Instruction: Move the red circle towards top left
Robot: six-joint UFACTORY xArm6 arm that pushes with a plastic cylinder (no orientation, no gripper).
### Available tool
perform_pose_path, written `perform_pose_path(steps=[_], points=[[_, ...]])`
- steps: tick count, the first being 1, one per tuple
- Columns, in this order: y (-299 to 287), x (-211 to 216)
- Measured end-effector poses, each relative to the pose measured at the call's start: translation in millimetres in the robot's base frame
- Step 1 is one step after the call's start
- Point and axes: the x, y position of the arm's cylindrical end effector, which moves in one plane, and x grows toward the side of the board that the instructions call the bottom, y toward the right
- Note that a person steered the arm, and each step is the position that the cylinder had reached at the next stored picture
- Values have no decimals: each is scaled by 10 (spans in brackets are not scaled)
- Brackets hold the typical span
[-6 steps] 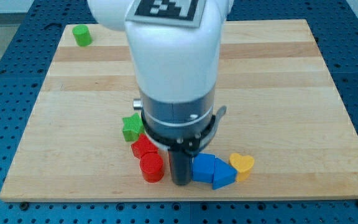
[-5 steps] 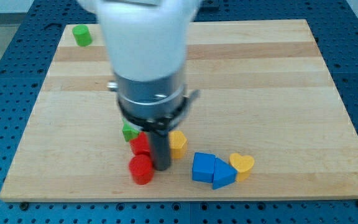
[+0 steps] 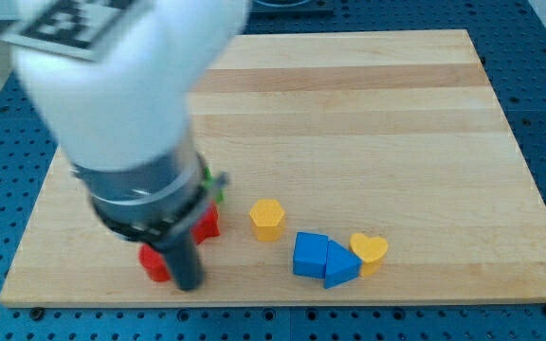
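Camera view, and the arm's white body fills the view's upper left, so the count covers only what shows. Taking the yellow hexagon (image 3: 266,219) as the marker and going left to right: two red blocks, a sliver of one green, two yellow, two blue. Farthest to the hexagon's left and lower, the red circle (image 3: 153,265) peeks out from behind the rod, close to the wooden board's (image 3: 396,114) bottom edge. My tip (image 3: 189,283) is planted right against it on the hexagon's side; there are no fingers on this rod to be apart or together. Between tip and hexagon, a second red block (image 3: 208,223), shape unclear, pokes out beside the arm's dark collar, with a green block (image 3: 218,183) barely visible above it. Right of the hexagon and lower: a blue cube (image 3: 309,254), a blue wedge-like block (image 3: 341,267), a yellow heart (image 3: 371,250), all touching. Above and right of the hexagon the board is wide open; below, the edge is near.
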Motion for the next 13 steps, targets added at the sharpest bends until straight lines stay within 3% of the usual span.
perform_pose_path(steps=[2,4,8,9,11,13], points=[[-566,-1188],[-277,-966],[-337,-18],[-702,-246],[-698,-1017],[-1207,-582]])
